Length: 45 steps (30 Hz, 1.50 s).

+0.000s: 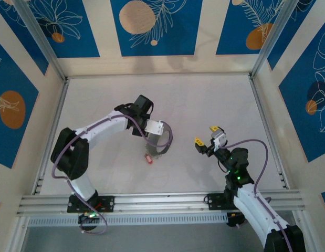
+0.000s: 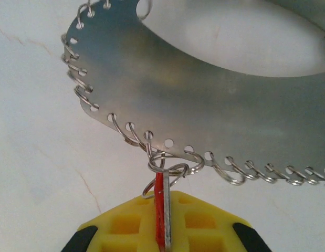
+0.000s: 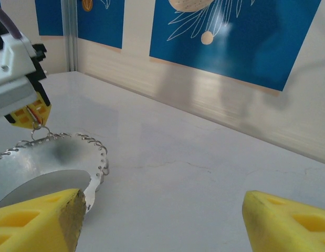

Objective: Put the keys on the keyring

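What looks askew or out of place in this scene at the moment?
The keyring is askew: one edge is raised, seemingly hooked to the wire loop of the red key pinched in the shut left gripper, while its far edge seems to rest on the table. Nothing looks spilled or damaged.

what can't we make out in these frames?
Left wrist: the key is clamped in the left gripper; its yellow pads hide the key's lower part.
Left wrist: the key's small ring overlaps wire loops on the keyring rim; threaded or not, unclear.
Left wrist: keyring cut off by the top and right edges.
Top external: red speck near the keyring, too small to identify.
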### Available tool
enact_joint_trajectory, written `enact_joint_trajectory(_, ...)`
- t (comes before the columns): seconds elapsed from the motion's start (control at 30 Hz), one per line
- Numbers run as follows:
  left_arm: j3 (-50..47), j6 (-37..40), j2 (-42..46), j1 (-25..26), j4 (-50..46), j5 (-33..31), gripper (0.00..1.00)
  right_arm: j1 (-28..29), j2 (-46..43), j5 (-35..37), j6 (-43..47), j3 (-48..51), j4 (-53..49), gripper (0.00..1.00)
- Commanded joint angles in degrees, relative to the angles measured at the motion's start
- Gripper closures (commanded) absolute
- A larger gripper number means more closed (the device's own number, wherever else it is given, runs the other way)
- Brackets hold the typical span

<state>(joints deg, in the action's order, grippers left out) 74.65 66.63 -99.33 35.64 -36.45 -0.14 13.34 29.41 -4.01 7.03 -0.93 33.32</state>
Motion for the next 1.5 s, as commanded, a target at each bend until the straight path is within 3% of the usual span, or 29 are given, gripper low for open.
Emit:
enact_joint_trajectory(0.0,0.07,0.98,-2.37,-2.04,-1.32,0.35,1.0,-0.33,-1.3,0.74,-1.27,2.68,0.29,0.21)
enact_joint_trajectory(0.33,-0.08,-2.55,-8.42,-7.53,-0.29,2.59,1.0,-0.57,-1.81,1.06,-1.04,2.86,-0.71,0.21)
enact_joint_trajectory(0.6,2.59,-5.39,-12.24,-10.59,-3.25,0.68,1.0,-0.76,-1.98,1.99,-0.61,2.86,-1.15,0.21)
enact_joint_trajectory(1.0,5.24,-11.68,-16.13,-14.05,-9.46,-0.67,0.89,-1.0,-2.62,1.75,-0.65,2.86,-1.81,0.21)
enact_joint_trajectory(1.03,5.23,-12.45,-16.39,-14.11,-9.92,-1.17,0.85,-1.02,-2.63,1.82,-0.65,2.86,-1.82,0.21)
enact_joint_trajectory(1.07,4.71,-12.79,-16.32,-14.31,-9.89,-1.75,0.67,-1.01,-2.61,2.05,-0.61,2.86,-1.85,0.21)
enact_joint_trajectory(1.1,4.35,-13.05,-16.03,-14.43,-9.84,-2.12,0.05,-1.12,-2.48,2.16,-0.51,2.86,-1.94,0.21)
enact_joint_trajectory(1.13,4.28,-13.46,-15.88,-14.56,-9.87,-2.27,0.0,-1.19,-2.26,2.21,-0.46,2.86,-1.83,0.21)
enact_joint_trajectory(1.3,3.7,-20.03,-11.75,-16.73,-4.81,-3.23,0.0,-1.46,-0.04,1.56,-0.27,2.86,0.17,0.21)
enact_joint_trajectory(1.47,-4.22,-30.77,2.12,-20.65,10.29,2.19,0.0,-1.46,2.41,1.39,1.02,2.32,0.78,0.21)
